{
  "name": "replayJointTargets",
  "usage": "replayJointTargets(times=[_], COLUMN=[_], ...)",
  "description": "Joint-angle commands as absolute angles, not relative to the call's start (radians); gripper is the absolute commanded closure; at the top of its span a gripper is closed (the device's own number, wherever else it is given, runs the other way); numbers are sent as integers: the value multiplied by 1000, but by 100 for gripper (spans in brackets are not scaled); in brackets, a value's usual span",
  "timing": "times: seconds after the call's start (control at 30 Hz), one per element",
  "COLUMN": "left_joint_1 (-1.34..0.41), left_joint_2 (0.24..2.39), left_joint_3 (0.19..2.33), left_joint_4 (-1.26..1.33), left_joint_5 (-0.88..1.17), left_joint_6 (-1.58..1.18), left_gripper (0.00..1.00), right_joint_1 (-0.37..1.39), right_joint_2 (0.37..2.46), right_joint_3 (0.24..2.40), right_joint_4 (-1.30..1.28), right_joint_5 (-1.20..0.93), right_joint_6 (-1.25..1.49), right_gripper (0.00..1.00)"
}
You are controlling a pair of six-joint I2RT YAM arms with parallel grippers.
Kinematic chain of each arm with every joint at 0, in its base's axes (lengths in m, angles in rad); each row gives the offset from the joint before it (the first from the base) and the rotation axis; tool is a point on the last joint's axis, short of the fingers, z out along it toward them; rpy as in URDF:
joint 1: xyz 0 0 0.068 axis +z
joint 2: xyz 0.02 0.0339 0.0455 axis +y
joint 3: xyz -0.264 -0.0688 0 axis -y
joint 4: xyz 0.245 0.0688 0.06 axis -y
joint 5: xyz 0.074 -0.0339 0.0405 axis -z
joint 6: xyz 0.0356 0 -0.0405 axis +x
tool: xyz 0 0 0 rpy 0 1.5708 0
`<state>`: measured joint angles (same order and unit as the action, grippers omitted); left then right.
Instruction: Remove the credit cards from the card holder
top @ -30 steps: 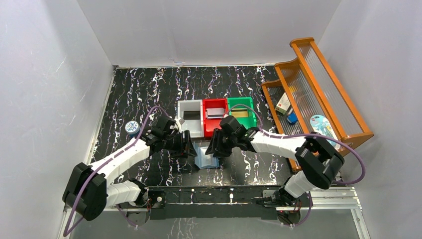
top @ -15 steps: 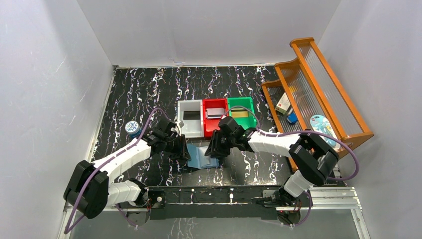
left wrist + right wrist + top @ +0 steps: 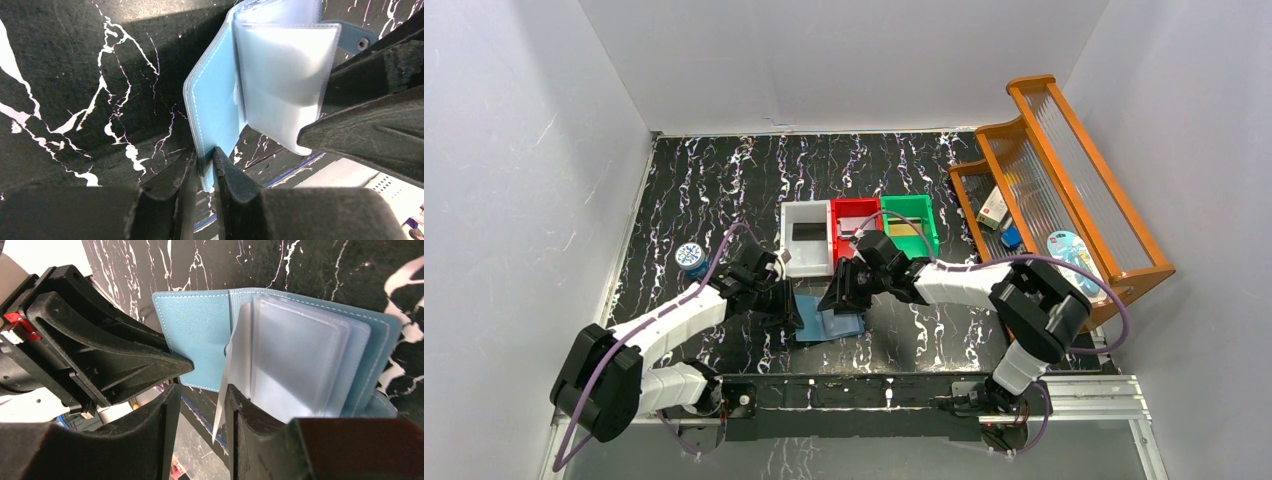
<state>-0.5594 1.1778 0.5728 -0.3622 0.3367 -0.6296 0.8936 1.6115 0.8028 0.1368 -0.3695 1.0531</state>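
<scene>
The blue card holder (image 3: 834, 322) lies open near the front of the table, with its clear pockets (image 3: 285, 85) fanned up. My left gripper (image 3: 205, 159) is shut on the lower edge of its left cover (image 3: 195, 340). My right gripper (image 3: 200, 390) stands open at the pockets from the right, and one clear sleeve (image 3: 227, 385) hangs between its fingers against the right one. A black credit card (image 3: 807, 231) lies in the white bin and a pale grey one (image 3: 856, 228) in the red bin. In the top view the two grippers (image 3: 792, 312) (image 3: 836, 300) meet over the holder.
Three bins stand in a row just behind the holder: white (image 3: 788, 250), red (image 3: 841, 256), green (image 3: 927, 225). A round blue tin (image 3: 689, 255) sits at the left. The wooden rack (image 3: 1064, 170) at the right holds a white-and-red box (image 3: 994, 208) and a small blue block (image 3: 1012, 238).
My left gripper has closed on the holder's left cover. The holder now lies spread further left, and my right gripper has shifted left over its pockets.
</scene>
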Motion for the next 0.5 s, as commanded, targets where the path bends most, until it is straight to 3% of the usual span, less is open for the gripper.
replayJointTargets(times=[0.0, 0.47], left_joint_1=[-564, -563], left_joint_2=[1143, 1117], left_joint_3=[556, 540], left_joint_4=[-365, -356], left_joint_5=[331, 315], left_joint_6=[-632, -655], left_gripper=[85, 80], right_joint_1=[914, 963], right_joint_2=[1646, 1725], right_joint_3=[866, 869], right_joint_4=[224, 350], right_joint_5=[-425, -493], right_joint_6=[1059, 1093], right_gripper=[52, 36])
